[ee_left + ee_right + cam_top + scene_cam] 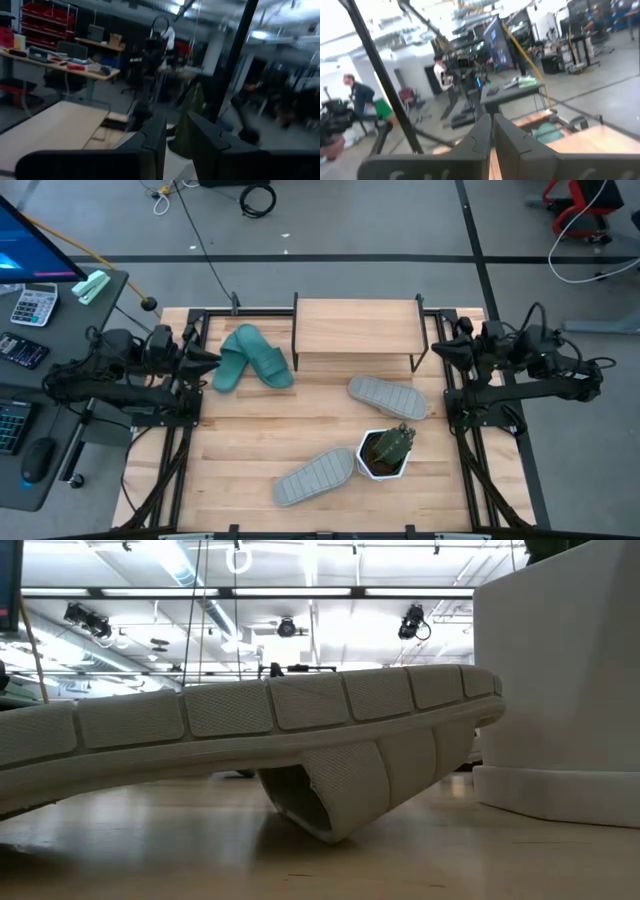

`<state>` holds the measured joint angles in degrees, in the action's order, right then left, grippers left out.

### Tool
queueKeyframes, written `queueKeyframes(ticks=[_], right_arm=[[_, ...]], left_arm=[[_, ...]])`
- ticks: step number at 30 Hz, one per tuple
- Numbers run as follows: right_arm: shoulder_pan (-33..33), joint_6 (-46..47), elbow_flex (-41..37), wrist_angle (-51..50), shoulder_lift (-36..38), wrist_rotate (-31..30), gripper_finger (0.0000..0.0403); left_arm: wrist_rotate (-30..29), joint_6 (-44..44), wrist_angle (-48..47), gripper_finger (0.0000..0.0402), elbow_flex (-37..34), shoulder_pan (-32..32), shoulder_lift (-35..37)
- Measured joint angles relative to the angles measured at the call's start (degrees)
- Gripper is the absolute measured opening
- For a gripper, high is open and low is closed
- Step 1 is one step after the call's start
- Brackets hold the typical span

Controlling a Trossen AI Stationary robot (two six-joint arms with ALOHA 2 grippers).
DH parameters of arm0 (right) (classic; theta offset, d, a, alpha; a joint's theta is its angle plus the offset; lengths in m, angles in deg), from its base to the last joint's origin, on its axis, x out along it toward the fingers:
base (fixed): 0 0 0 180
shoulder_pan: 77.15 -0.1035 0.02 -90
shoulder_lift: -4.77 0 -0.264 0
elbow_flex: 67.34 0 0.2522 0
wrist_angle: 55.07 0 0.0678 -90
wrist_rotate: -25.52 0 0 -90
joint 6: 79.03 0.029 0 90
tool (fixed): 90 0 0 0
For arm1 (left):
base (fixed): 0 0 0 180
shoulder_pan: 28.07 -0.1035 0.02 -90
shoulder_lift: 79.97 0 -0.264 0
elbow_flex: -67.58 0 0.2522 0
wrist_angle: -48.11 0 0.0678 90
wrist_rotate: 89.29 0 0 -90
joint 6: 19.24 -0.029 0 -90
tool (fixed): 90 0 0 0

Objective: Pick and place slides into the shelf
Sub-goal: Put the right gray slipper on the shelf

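The shelf (356, 326) stands at the middle of the surface's (240, 450) far edge, its plank top bare; no slide is on it yet. The teal pair (251, 358) lies overlapped near the far left corner, just beside the shelf's left legs; one grey slide (386, 396) lies sole-up just in front of the shelf's right end, the other grey slide (316, 476) sole-up toward the near edge, close beside a white plant pot (386, 452).

The left gripper (211, 360) hovers at the left edge, tips well above the teal pair; its fingers (152, 142) stand a little apart with nothing between them. The right gripper (437, 350) moves high above the right edge, fingers (479, 139) together and empty.

Judging from this, the teal pair comes first — and the risks are plain: the two slides overlap, so a grasp on one may drag the other; the narrow gap may not take a thick strap; a swing toward the shelf could clip its thin black legs; the soft foam may flex and slip. The near grey slide sits so close to the pot that reaching it could tip the plant.
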<state>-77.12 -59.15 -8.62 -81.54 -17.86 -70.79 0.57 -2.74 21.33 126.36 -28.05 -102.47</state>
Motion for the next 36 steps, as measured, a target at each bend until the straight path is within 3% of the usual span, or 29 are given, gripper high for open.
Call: queueKeyframes(ticks=[8, 15, 23, 28, 36], right_arm=[[0.1, 3.5, 0.0, 10.0, -0.5, -3.2, 0.0027], [0.1, 6.9, 0.0, 10.7, -0.8, -5.8, 0.0027], [0.1, 11.6, 0.0, 8.2, -0.9, 1.6, 0.0027], [0.1, 14.3, 5.0, -7.3, -1.3, 3.0, 0.0027], [0.1, 21.7, 23.8, -42.7, -4.2, 3.2, 0.0027]], left_arm=[[-2.6, 4.9, 5.7, 0.0079, 0.1, -0.1, -0.3], [-3.5, 9.6, 5.4, 0.0071, 0.0, -0.1, -2.1], [-3.5, 18.9, 1.9, 0.0062, 0.0, -0.1, -4.2], [-4.9, 19.2, 1.9, 0.0049, 0.0, -0.2, -5.4], [-7.0, 18.9, 2.0, 0.0042, 0.0, -0.2, -6.8]])
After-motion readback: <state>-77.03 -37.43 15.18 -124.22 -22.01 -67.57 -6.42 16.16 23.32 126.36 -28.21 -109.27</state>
